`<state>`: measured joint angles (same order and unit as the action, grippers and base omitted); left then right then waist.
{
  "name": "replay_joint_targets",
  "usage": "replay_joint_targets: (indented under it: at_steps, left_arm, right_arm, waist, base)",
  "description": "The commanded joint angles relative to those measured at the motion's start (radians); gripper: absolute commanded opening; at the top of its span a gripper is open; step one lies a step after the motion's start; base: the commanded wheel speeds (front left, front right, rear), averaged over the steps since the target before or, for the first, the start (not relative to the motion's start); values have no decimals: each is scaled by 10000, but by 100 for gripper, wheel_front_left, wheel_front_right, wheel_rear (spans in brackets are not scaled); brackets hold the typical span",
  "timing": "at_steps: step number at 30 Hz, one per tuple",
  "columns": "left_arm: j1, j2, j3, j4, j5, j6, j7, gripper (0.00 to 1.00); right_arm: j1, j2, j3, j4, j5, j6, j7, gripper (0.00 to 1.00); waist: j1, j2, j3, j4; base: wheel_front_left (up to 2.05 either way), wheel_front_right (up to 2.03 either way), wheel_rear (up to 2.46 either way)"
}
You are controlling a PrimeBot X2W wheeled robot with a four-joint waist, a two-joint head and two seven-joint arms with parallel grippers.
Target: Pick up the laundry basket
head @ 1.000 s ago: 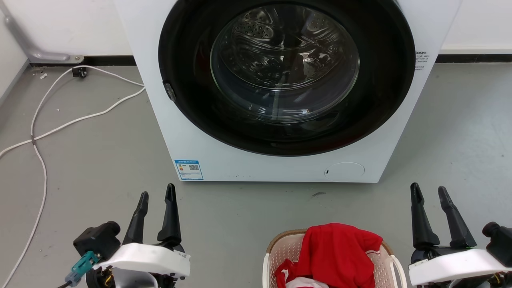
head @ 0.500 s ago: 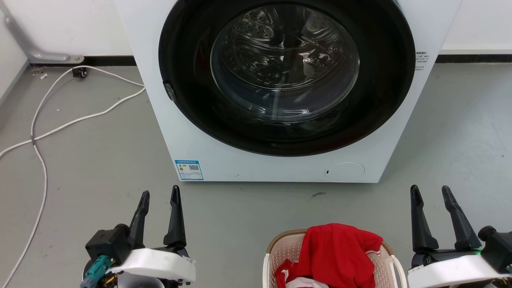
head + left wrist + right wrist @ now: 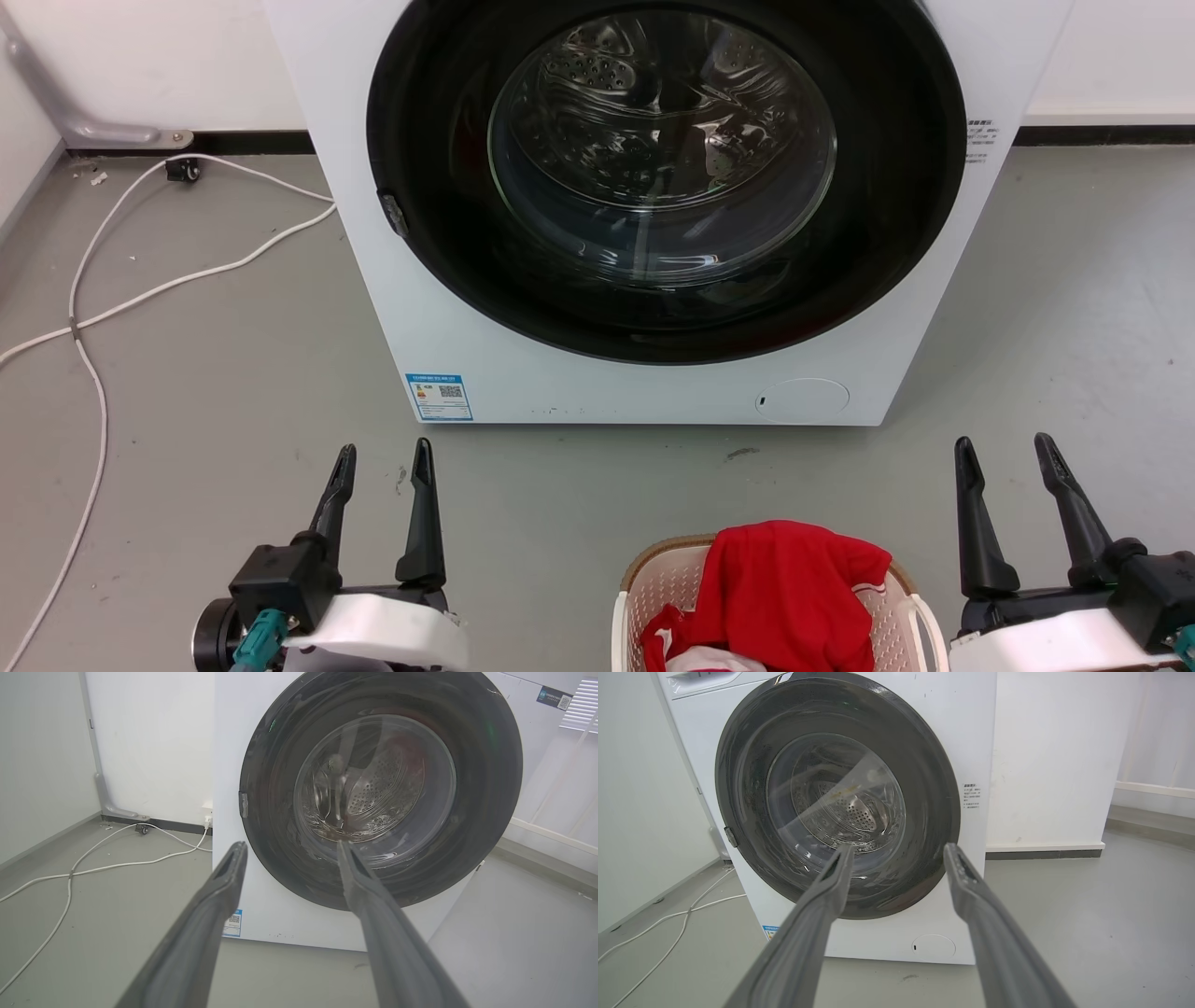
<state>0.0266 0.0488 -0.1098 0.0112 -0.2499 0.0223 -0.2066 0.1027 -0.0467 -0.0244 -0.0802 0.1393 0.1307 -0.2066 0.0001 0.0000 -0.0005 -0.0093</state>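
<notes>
Left gripper point(image 3: 385, 446) and right gripper point(image 3: 1003, 441) both spread, empty, flanking laundry basket point(image 3: 653, 558); looks staged to reach its side handles point(image 3: 927, 623).

My right gripper point(image 3: 899, 847) is spread wide and empty, fingers aimed at the washing machine point(image 3: 969, 728) and its round glass door point(image 3: 747, 765); a white cable point(image 3: 668, 917) lies on the floor point(image 3: 1087, 914).

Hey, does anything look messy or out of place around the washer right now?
A red garment is heaped in the laundry basket and spills over its far rim. Left of the washing machine, loose white cables sprawl across the floor. Nothing looks damaged.
</notes>
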Motion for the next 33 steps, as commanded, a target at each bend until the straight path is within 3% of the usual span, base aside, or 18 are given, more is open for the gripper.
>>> replay_joint_targets:
  at_steps: [1, 25, 33]
  left_arm:
    - [55, 22, -32, -88, 261, 27, -107, 100]
    - [331, 22, -227, -174, 1879, 176, -550, 100]
    - [387, 22, -242, -152, 2014, 202, -591, 100]
  right_arm:
    - [78, -49, 4, -151, -277, 0, -88, 100]
    - [452, -57, 31, -379, -1254, -1, -551, 100]
    - [454, -56, -94, -130, -751, -1, -587, 100]
  waist:
    - [0, 0, -1, 5]
    - [-1, 0, -77, -6]
    - [-1, 0, -73, 3]
  base:
    - [0, 0, 0]
    - [0, 0, 0]
    - [0, 0, 0]
